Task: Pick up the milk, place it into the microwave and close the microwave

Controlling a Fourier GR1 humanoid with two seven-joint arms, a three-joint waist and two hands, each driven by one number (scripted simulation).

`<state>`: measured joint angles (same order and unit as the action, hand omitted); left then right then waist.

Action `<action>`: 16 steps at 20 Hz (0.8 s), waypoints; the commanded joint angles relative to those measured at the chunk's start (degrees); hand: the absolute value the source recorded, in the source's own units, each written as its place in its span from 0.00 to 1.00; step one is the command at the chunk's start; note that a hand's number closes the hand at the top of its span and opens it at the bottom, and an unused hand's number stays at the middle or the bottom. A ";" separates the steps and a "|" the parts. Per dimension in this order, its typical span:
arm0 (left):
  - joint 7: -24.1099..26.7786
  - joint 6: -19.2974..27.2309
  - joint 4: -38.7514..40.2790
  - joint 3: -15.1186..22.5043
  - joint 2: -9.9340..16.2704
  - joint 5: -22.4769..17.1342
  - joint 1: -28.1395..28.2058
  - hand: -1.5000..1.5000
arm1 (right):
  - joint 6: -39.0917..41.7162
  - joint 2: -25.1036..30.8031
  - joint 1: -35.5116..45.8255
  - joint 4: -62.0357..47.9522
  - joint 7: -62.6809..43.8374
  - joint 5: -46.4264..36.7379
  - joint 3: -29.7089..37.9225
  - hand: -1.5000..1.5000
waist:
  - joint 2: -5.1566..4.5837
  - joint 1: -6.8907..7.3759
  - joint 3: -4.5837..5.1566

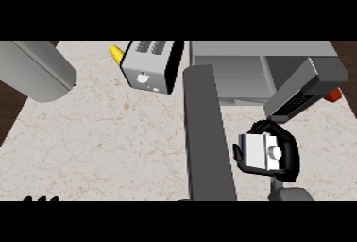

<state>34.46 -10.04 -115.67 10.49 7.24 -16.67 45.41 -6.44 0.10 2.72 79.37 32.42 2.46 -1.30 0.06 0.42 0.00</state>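
**Milk carton in my right hand, short of the oven mouth**

Nearest me, the dark grey microwave door (208, 137) hangs open, running like a long slab from twelve o'clock down to six o'clock through the middle of my view. Behind it, at one o'clock, sits the grey box of the microwave (237, 71), cavity open toward me. At eleven o'clock stands a silver two-slot toaster (150, 66), a yellow item I cannot identify just behind it.

My right hand (287, 156), at four o'clock, has its black fingers curled round the small white milk carton (261, 151) with its round cap, holding it just right of the door and below the cavity.

I judge the carton light but crushable, with smooth, slippery sides; gripping across its flat faces at mid-height, as now, seems best.

My left hand (40, 198) shows only fingertips at seven o'clock, upright and resting.
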 commanded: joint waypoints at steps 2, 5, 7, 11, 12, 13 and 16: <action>1.66 -1.42 1.65 -1.60 0.49 -1.04 0.55 0.00 | -8.36 -0.10 6.50 -7.94 0.82 -0.36 -5.64 1.00 | -0.08 0.35 -0.02; 0.15 -0.80 3.06 -1.26 0.11 -0.30 -2.27 0.00 | -10.75 -0.10 15.14 -13.45 -3.25 -1.39 -3.01 1.00 | -0.15 0.34 -0.02; 0.77 -0.35 1.39 0.07 -0.58 0.72 -0.04 0.00 | -11.14 0.41 19.07 -19.10 -4.08 -2.86 0.79 1.00 | -0.21 0.58 -0.03; 3.58 -1.47 3.53 0.93 -1.08 2.18 1.06 0.00 | -16.73 -0.09 25.91 -27.10 -4.97 -2.24 -0.21 1.00 | -0.21 1.04 -0.03; -1.39 -1.25 -0.18 -2.32 0.98 -2.06 -1.10 0.00 | -15.08 -0.08 26.42 -34.48 1.49 0.18 2.25 1.00 | -0.48 1.25 -0.08; -0.68 -2.03 -0.56 -2.21 1.59 -1.61 0.06 0.00 | -19.83 -0.08 27.64 -36.60 1.95 3.18 -1.85 1.00 | -0.51 1.86 -0.10; -0.73 -3.29 1.33 -4.49 2.32 -3.90 -1.24 0.00 | -13.78 0.28 32.46 -45.46 7.83 2.78 6.83 1.00 | -0.61 1.45 -0.09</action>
<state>34.74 -12.10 -114.28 8.08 8.30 -18.18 44.90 -20.72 0.56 29.44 44.92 35.03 3.78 1.12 -0.25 1.44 -0.03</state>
